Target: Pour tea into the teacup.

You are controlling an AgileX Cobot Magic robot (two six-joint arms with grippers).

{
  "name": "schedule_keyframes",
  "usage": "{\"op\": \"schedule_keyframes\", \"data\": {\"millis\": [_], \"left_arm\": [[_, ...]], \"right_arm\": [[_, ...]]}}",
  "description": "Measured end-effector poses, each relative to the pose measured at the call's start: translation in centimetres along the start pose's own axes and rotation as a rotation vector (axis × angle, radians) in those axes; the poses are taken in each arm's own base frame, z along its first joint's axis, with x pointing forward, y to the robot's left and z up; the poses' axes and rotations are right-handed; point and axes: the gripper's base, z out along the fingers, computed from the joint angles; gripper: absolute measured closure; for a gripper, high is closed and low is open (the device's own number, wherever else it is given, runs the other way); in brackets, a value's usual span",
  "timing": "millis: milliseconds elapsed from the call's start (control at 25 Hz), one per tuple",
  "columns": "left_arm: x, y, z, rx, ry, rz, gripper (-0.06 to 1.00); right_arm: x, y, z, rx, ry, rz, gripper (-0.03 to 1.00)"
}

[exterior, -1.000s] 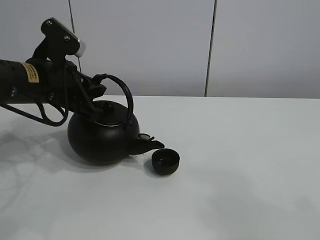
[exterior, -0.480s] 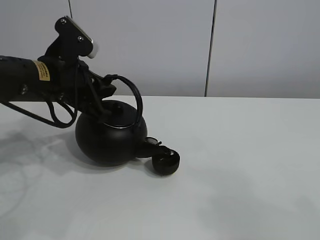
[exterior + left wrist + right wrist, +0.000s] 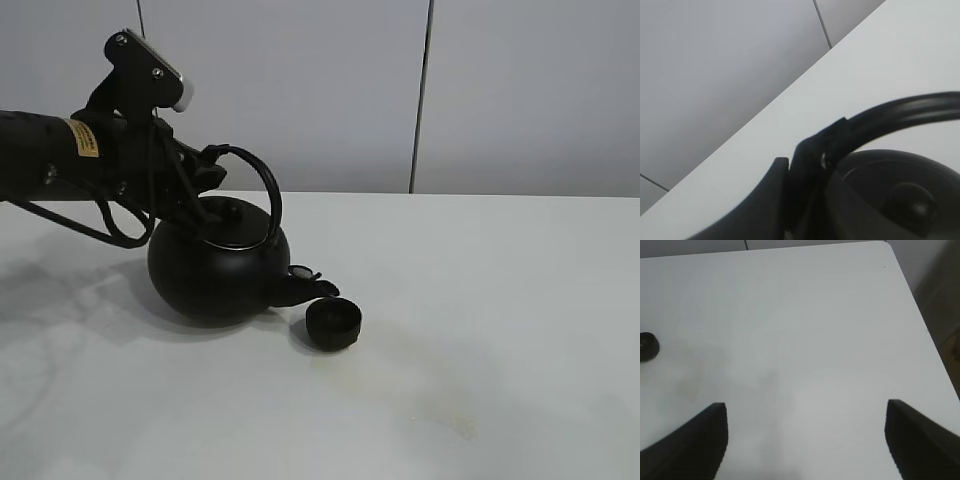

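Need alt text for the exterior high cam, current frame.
The left gripper holds a big round black kettle by its arched handle, tipped so the spout points down at the rim of a tiny matte-black handleless teacup on a white table. The right arm is outside this view.

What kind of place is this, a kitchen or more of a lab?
Probably a robot test bench, not a kitchen: a bare white table, plain grey wall panels behind it, and the left gripper holding a round black kettle beside a tiny matte-black cup.
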Motion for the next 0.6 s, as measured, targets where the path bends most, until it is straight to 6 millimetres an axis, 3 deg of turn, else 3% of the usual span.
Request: {"op": "schedule_keyframes", "data": {"millis": [360, 600], "left_arm": [[0.03, 0.11, 0.00, -0.013, 0.002, -0.074, 0.83], [-0.43, 0.57, -0.01, -0.058, -0.058, -0.236, 0.83]], "right_arm": [[0.00, 0.00, 0.00, 0.000, 0.000, 0.000, 0.38], [0.00, 0.00, 0.00, 0.000, 0.000, 0.000, 0.38]]}}
